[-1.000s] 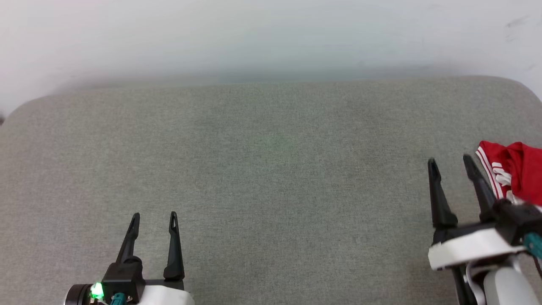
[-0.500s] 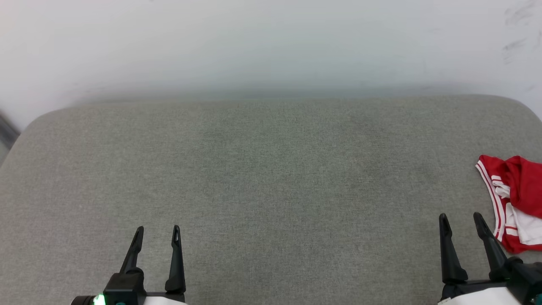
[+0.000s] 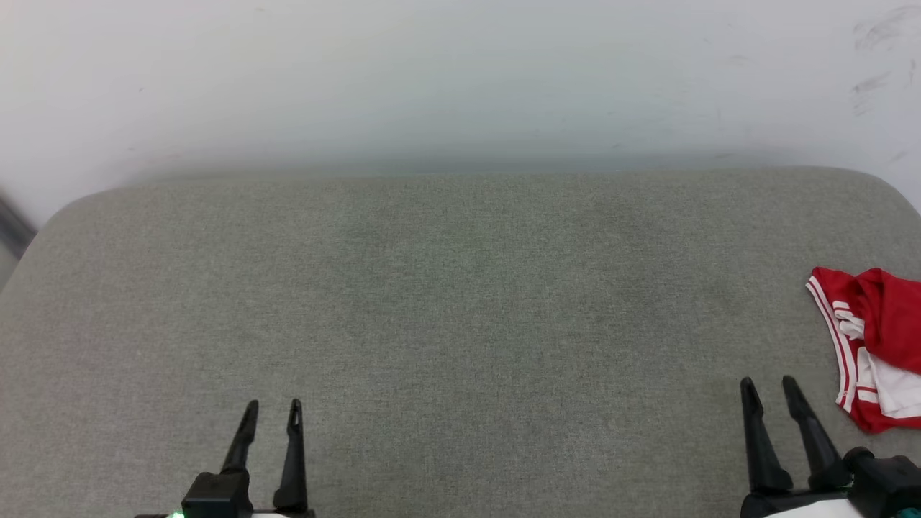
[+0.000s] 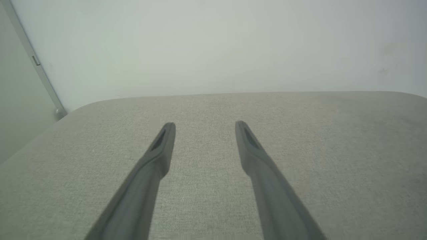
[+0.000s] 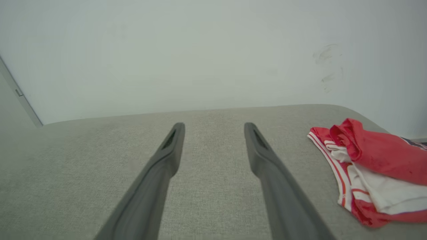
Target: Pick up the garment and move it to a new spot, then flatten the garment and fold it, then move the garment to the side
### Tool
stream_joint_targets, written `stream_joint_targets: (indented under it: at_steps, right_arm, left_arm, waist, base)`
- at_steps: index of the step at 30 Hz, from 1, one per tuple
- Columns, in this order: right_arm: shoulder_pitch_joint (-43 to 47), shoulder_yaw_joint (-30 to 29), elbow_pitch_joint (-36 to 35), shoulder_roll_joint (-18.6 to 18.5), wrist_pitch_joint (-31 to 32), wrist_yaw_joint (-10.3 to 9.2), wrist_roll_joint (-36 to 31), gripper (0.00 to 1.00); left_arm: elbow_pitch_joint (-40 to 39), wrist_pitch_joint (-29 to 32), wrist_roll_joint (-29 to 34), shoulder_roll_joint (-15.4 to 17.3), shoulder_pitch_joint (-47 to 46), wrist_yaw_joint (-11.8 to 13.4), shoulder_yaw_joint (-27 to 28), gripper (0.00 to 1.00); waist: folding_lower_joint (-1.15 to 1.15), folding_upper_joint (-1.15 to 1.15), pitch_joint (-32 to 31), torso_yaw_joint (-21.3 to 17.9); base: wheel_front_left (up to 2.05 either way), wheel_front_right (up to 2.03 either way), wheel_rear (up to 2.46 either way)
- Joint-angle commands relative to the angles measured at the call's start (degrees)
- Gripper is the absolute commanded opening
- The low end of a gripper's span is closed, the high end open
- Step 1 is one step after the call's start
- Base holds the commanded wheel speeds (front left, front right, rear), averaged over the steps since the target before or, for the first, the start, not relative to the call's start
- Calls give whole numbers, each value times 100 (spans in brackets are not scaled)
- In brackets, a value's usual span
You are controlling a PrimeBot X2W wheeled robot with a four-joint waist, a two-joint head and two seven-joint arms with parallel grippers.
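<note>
Both arms stand back from the work as the right gripper point(image 3: 768, 385) pulls down into the lower right corner of the head view, its jaws apart and holding nothing. We see the garment point(image 3: 878, 338), a red bundle with white cloth and striped trim showing, lying loose at the far right edge of the frame on the grey fabric-covered table point(image 3: 460, 302), cut off by the picture's border. It sits just beyond and to the right of the right gripper's tips, not touching them. The left gripper point(image 3: 273, 406) rests at the lower left, its jaws likewise apart and empty, well away from the shirt. We judge that no grasp is under way. The shirt looks bunched rather than flat, and from this moment alone we cannot tell whether it has been set aside after folding or has yet to be picked up. Against the frame of a second ago, the right gripper then reached up the right side, its tips level with the garment's far part. The camera has also tipped, so the table's far edge and the pale wall point(image 3: 460, 72) now sit lower in the frame, and the shirt's small shift matches that.
</note>
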Motion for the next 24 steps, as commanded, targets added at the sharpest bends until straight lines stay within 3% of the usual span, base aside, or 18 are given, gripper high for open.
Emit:
stream_joint_targets:
  at_steps: [1, 4, 24]
  right_arm:
    - [8, 8, 72, 0, 6, 0, 16, 0]
    - [4, 15, 196, -2, 37, 0, 112, 0]
    - [-368, 52, 458, -112, 471, -1, 2372, 0]
  left_arm:
    - [78, 5, -15, -3, 7, -2, -2, 0]
    - [219, 31, -112, -8, 33, -10, 8, 0]
    - [423, 581, -2378, -9, -335, -214, 222, 0]
  waist:
    - [0, 0, 0, 0]
    - [0, 0, 0, 1]
    - [0, 0, 5, 18]
  base:
    - [0, 0, 0]
    - [0, 0, 0]
    - [0, 0, 0]
